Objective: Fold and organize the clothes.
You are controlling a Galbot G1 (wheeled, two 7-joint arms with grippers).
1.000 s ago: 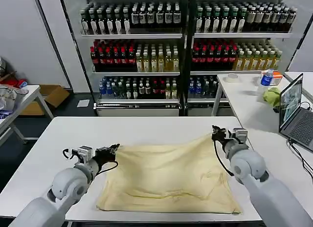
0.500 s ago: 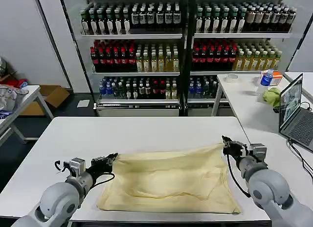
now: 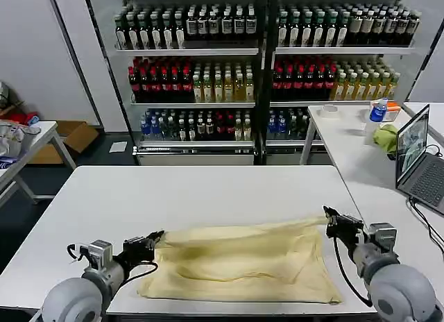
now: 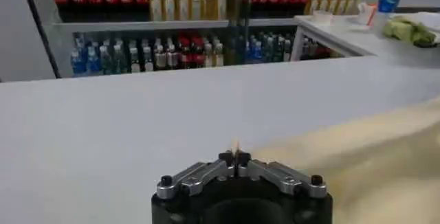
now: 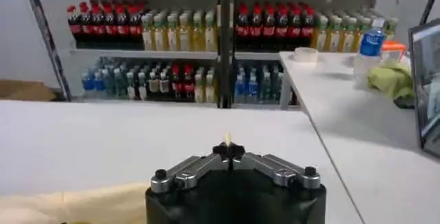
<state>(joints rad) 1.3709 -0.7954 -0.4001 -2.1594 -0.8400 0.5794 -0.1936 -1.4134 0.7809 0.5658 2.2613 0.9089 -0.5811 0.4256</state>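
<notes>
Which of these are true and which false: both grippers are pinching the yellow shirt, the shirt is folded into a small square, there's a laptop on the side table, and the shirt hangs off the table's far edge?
1. Both grippers pinch the T-shirt. True: the left gripper and the right gripper are each shut on a far corner of it.
2. The shirt is folded into a small square. False: it lies spread wide, its far edge pulled toward the near side.
3. A laptop stands on the side table. True.
4. The shirt hangs off the far edge of the table. False: it lies on the near part.
</notes>
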